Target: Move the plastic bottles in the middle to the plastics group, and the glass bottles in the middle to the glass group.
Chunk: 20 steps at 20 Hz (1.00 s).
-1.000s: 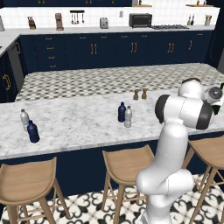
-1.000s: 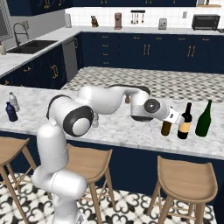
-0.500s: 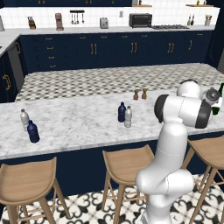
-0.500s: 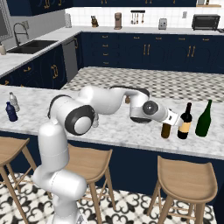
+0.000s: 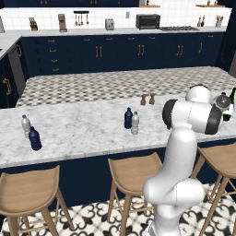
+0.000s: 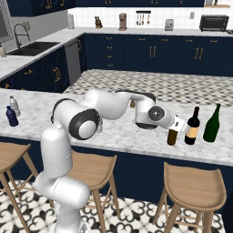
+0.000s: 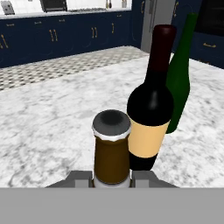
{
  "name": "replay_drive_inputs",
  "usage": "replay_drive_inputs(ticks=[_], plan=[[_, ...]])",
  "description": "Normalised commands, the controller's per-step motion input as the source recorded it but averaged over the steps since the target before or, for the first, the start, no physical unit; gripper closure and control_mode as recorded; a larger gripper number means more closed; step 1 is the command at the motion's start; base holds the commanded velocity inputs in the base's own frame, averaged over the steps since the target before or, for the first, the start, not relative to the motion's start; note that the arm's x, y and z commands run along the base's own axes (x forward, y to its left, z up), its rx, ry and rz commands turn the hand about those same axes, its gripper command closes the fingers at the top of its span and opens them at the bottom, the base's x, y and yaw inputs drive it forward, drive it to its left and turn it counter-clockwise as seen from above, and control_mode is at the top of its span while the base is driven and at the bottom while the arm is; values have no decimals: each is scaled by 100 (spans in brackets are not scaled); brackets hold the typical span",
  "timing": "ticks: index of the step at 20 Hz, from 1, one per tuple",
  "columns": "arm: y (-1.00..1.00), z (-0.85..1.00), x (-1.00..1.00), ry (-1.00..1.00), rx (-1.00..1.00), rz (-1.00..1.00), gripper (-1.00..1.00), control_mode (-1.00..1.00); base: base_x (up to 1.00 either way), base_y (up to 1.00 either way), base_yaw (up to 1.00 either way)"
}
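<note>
My gripper is shut on the neck of the slim amber-brown glass bottle, which has a grey cap. In the right base view the gripper holds that bottle upright, low over the counter and just left of the glass group. That group is a dark wine bottle with a tan label and a green wine bottle. The two middle plastic bottles, navy and clear, stand mid-counter. The plastics group, one clear and one navy, is at the far left.
Two small brown shakers stand behind the middle bottles. Wooden stools line the near edge of the marble counter. The dark bottle and green bottle stand close to the right of the held one.
The gripper has sunk slightly with the amber bottle beside the dark wine bottle. Nothing else has moved.
</note>
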Motion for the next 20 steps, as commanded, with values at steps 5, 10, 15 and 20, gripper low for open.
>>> replay_drive_inputs(ticks=[5,10,15,20], plan=[[0,0,0,0,0,0,100,-100,0,0,0],[0,0,0,0,0,0,-100,-100,0,0,0],[0,0,0,0,0,0,-100,-100,0,0,0],[0,0,0,0,0,0,-100,-100,0,0,0]])
